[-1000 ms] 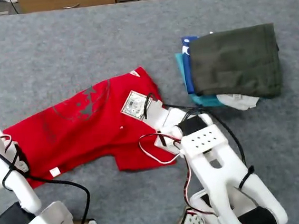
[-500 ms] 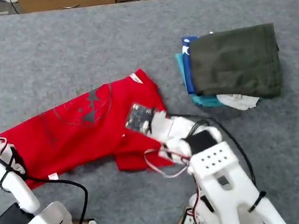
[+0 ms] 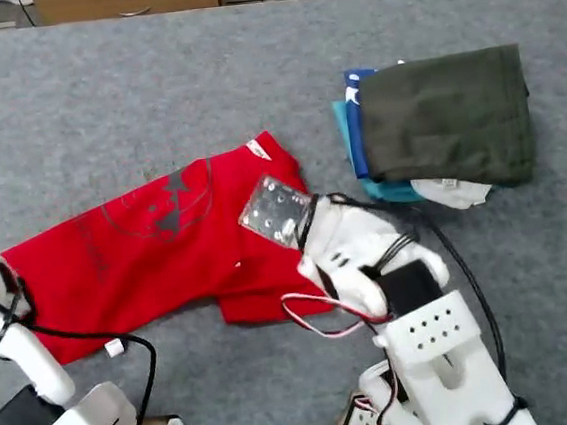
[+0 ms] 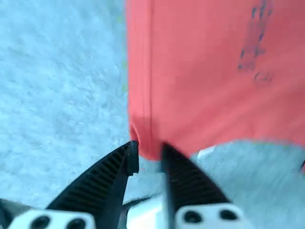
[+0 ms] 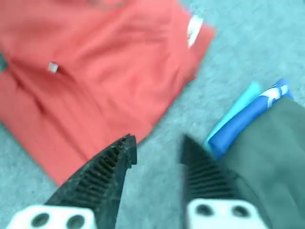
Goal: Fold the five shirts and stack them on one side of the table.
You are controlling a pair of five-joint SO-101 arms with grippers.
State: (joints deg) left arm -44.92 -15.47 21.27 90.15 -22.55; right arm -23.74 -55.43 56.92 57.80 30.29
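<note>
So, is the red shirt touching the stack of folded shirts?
Apart. The high view shows a strip of bare table between the red shirt and the stack.

Left gripper point(image 4: 147, 151) is closing on the red shirt point(image 4: 209, 71) at its hem; right gripper point(image 5: 157, 143) hovers, jaws apart.

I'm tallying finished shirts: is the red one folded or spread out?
Partly folded, not finished: the red shirt lies stretched long and flat across the table, much wider than the folded stack beside it.
</note>
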